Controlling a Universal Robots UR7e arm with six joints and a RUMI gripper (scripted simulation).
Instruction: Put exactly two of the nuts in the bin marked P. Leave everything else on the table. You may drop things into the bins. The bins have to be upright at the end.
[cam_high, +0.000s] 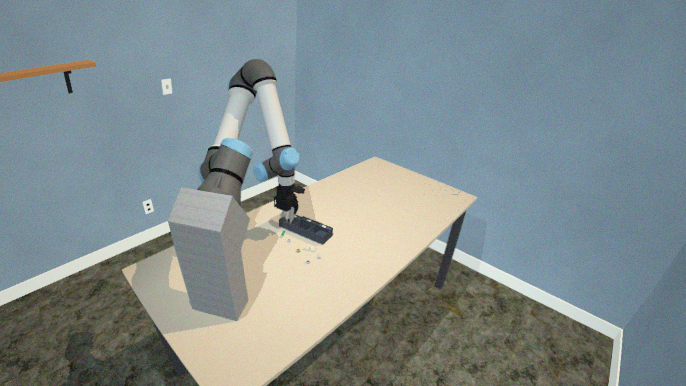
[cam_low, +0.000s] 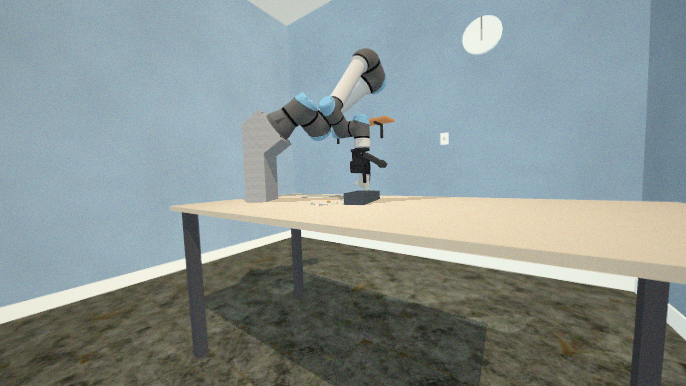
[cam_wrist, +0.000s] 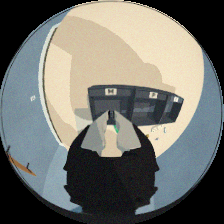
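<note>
Landmark: the bin row, upright on the table. It comprises three joined bins. The M bin is at one end, the P bin is in the middle, and a third bin with an illegible label is at the opposite end.

Tool: pointed down at the M end of the bin row. Fingertips are drawn together, practically closed, with no part gripped between them. Whether the tips touch the bin cannot be determined.

Loose parts: a green piece lies on the table just beside the M end of the bin row. A brass-coloured part and several small pale parts lie near the long side of the bin row. The nuts cannot be distinguished individually among these parts at this scale. The nut count inside the P bin cannot be determined.
</note>
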